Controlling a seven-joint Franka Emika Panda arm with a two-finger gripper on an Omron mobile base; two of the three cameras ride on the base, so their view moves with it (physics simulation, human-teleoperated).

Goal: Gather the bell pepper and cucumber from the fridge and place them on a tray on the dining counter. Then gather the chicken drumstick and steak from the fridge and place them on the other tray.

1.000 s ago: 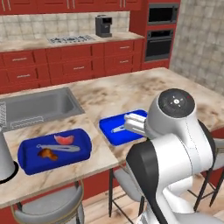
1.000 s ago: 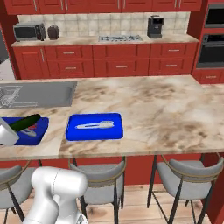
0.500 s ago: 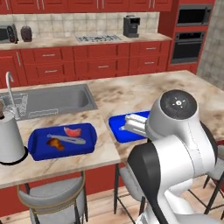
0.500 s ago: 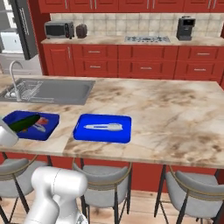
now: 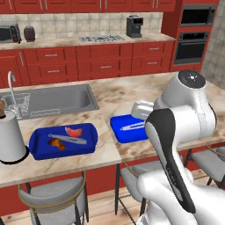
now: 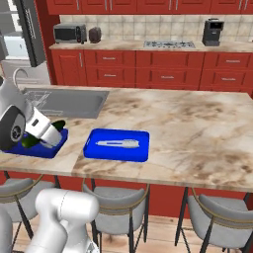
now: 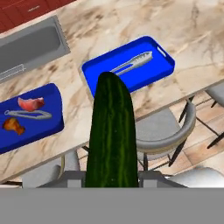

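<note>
The whole scene slid earlier and is now almost still: the base had driven on, so the two blue trays sit further right in the left base view than before that, and the things on the desk (image 6: 197, 133) have not moved themselves. The cucumber (image 7: 111, 135) stays pinched in the jaws of the gripper (image 7: 111, 177), held above the front edge of the desk and the grey stool (image 7: 164, 131).

The hand view shows the cucumber close up: a dark green, glossy cylinder with faint lighter stripes and a rounded tip. In the right base view both ends of it show, one on each side of the white gripper. The left base view gives the left tray (image 5: 41, 147) best, with the pink steak (image 5: 73, 131), the brown-orange drumstick (image 5: 55, 143) and grey metal tongs lying in it. The right tray (image 6: 116, 145) holds one pair of silvery tongs (image 6: 116, 144). The desk top is beige marbled stone with a steel sink (image 5: 48, 101) set into it; a white canister (image 5: 11, 138) stands at its left end.
</note>
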